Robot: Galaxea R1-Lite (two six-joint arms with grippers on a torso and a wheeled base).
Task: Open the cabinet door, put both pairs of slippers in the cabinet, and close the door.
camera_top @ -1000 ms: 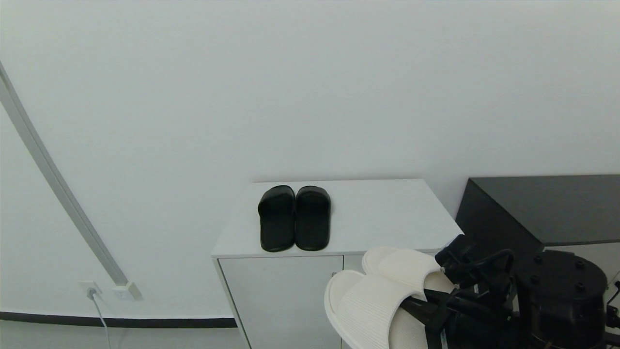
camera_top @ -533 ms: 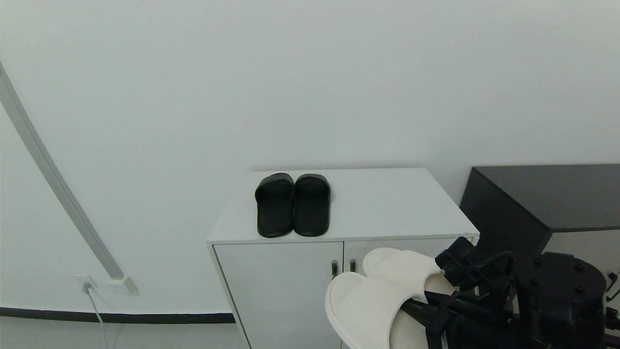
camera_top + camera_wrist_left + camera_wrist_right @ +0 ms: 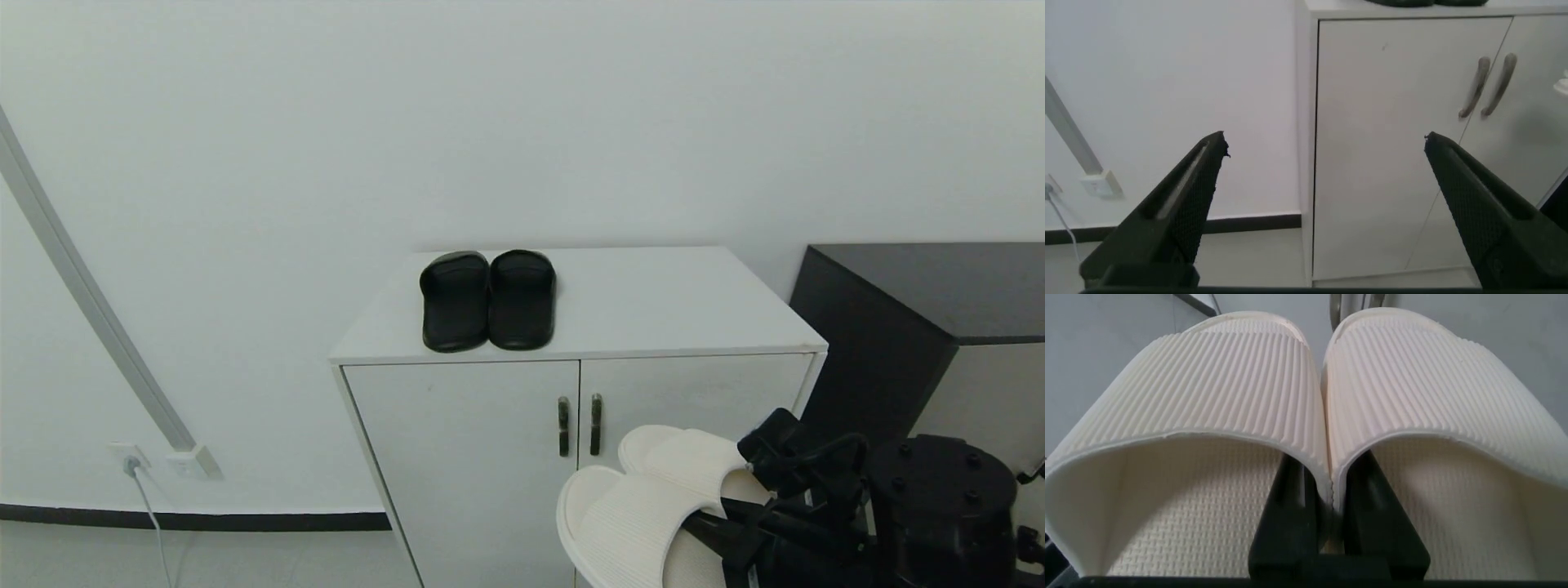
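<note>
**Both doors are staying shut, and your free left gripper is the one for the handle**

You are carrying the white slippers (image 3: 653, 506) in the right gripper (image 3: 1329, 523). Its fingers are closing on the two inner side walls, pinching the pair together side by side. The toes are pointing up and toward the cabinet (image 3: 457, 441), and the pair is hanging in front of the lower part of the right door, just below the handles.

The black slippers (image 3: 488, 300) are waiting on the cabinet top (image 3: 669, 302), toward its left end, side by side with their long axis running front to back.

Both doors are sitting closed. The two handles (image 3: 563, 425) are standing upright, close together at the middle seam, so a grasp is needing fingers set across a vertical bar.

Your left gripper (image 3: 1326, 140) is holding its fingers spread wide with nothing between them. It is facing the left door, with the handles ahead of it and well apart from its fingertips. Judging by this, the left arm is the better choice for the pull, since the right one is loaded.

A dark unit (image 3: 898, 327) is standing just beside the cabinet on the right.
</note>
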